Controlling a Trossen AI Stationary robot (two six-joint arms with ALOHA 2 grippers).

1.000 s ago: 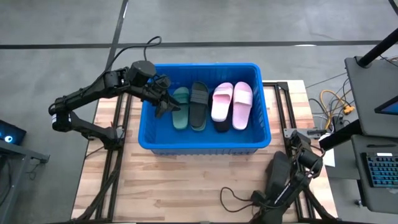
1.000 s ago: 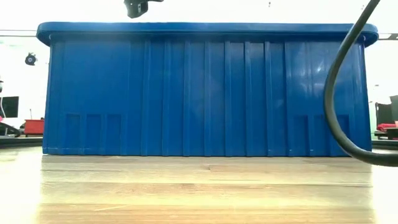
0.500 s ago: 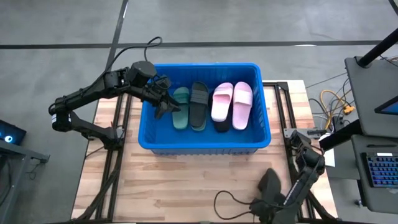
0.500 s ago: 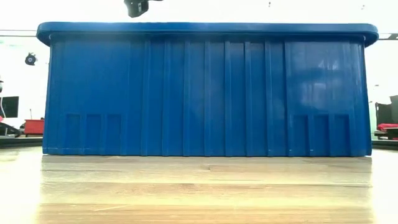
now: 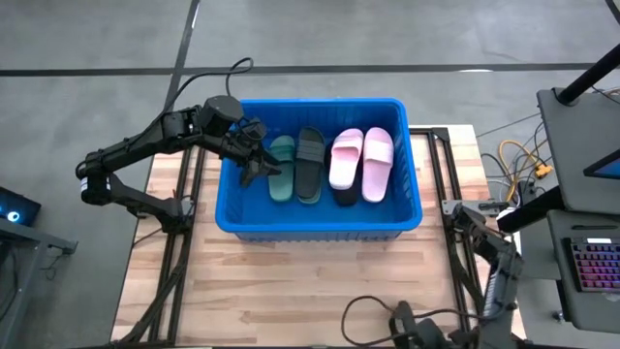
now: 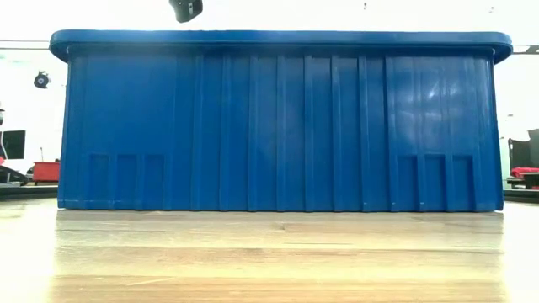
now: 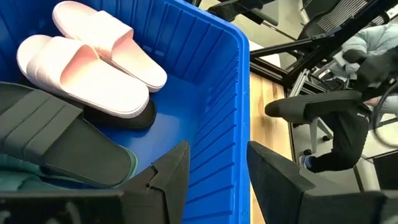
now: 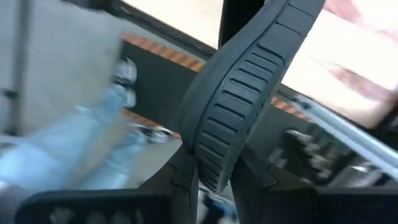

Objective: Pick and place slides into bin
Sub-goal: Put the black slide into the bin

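Right pincer clamped on a charcoal slide, sole ribs showing, held off the table's 5 o'clock edge, well apart from the blue bin. Right arm folded low along the table's right side. Left pincer partly open, empty, hanging inside the bin's 9 o'clock end beside a green slide. Black slide and 2 pink slides lying in the bin.

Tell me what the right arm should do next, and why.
Probably lift it and swing toward the bin: the right tool is pinched on a dark ribbed slide, away from the bin, whose right end shows bare floor. The left tool hangs open over the left end, so keep right.
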